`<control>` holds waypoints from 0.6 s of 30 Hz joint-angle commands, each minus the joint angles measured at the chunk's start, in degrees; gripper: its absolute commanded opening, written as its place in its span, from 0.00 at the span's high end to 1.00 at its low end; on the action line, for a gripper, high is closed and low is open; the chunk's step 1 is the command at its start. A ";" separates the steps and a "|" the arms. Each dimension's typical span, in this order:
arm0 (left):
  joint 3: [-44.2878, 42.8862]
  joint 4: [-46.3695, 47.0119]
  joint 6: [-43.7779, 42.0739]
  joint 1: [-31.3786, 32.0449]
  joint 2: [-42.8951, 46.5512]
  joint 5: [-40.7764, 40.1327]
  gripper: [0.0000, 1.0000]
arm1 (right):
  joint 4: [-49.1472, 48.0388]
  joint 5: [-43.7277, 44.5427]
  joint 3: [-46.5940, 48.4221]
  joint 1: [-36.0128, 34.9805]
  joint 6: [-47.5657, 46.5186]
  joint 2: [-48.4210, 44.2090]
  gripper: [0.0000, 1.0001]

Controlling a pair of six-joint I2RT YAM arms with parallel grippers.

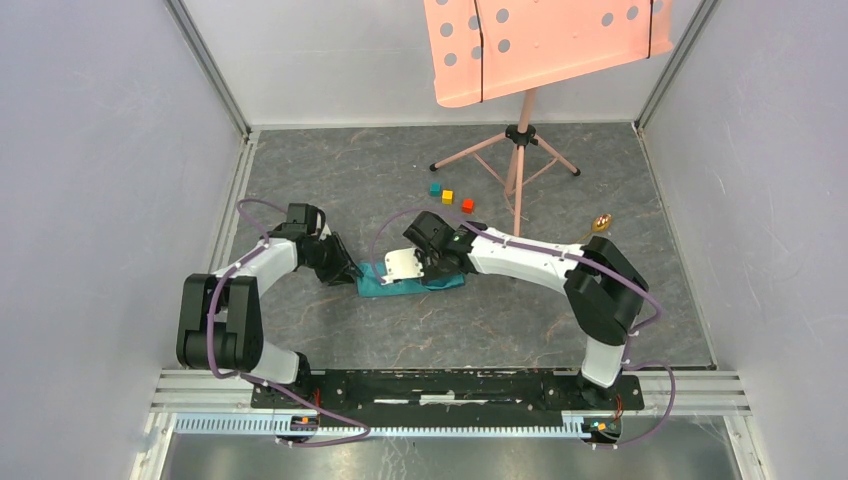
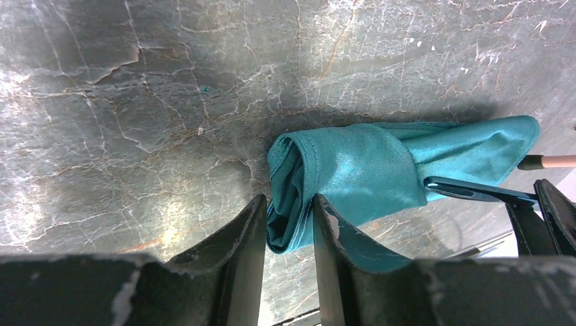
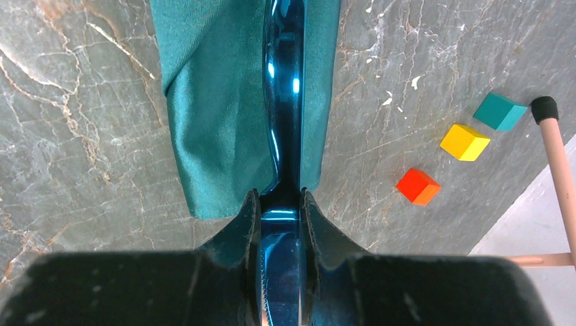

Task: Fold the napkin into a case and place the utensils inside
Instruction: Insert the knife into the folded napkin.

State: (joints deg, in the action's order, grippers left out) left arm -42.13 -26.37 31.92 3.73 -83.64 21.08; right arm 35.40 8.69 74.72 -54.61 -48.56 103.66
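Note:
The napkin (image 1: 385, 287) is folded into a slim teal-green case on the table's middle. In the left wrist view my left gripper (image 2: 289, 219) is closing on the rolled end of the case (image 2: 353, 170). My right gripper (image 3: 280, 204) is shut on the bright blue utensil (image 3: 284, 102), which lies lengthwise along the case (image 3: 210, 115). In the left wrist view the blue utensil's (image 2: 475, 191) tip meets the edge of the folded flap. The golden-brown spoon (image 1: 601, 222) lies on the table far right, apart from both grippers. In the top view the left gripper (image 1: 350, 272) and right gripper (image 1: 427, 272) sit at the case's two ends.
Teal (image 1: 435, 188), yellow (image 1: 447, 196) and red (image 1: 467, 205) cubes sit behind the case; they also show right of the right gripper (image 3: 464, 141). A pink music stand (image 1: 520, 150) stands at the back, one leg (image 3: 560, 170) reaching near the cubes. Grey walls enclose the table.

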 commanded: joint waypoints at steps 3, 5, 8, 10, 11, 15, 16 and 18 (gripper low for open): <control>1.13 2.71 2.07 -0.02 -0.39 0.71 0.65 | -0.55 0.48 4.08 0.40 1.93 2.31 1.00; 1.33 2.88 2.11 0.01 -0.56 0.80 0.65 | -0.57 -0.28 4.44 0.52 2.04 2.85 1.00; 1.51 3.30 2.29 0.14 -0.91 1.20 0.65 | -1.35 -0.84 4.85 0.54 2.77 3.44 1.00; 1.46 3.53 2.33 0.24 -1.08 1.44 0.65 | -1.02 -1.15 5.75 0.50 3.02 4.45 1.00; 1.51 3.62 2.35 0.30 -1.17 1.46 0.65 | -1.01 -1.65 6.08 0.42 3.16 4.83 1.00; 1.30 3.70 2.39 0.40 -1.28 1.58 0.65 | -2.12 -3.87 6.82 0.47 3.97 5.89 1.00; 1.25 3.74 2.35 0.43 -1.29 1.59 0.65 | -2.34 -4.36 6.99 0.46 4.15 6.17 1.00; 1.16 3.73 2.29 0.43 -1.37 1.54 0.65 | -2.40 -4.96 7.89 0.46 4.57 6.93 1.00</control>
State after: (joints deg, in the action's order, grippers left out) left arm -40.86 -24.16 31.97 3.90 -84.66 21.54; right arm 34.96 6.22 78.96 -54.28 -45.71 109.73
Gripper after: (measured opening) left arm 0.352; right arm 0.202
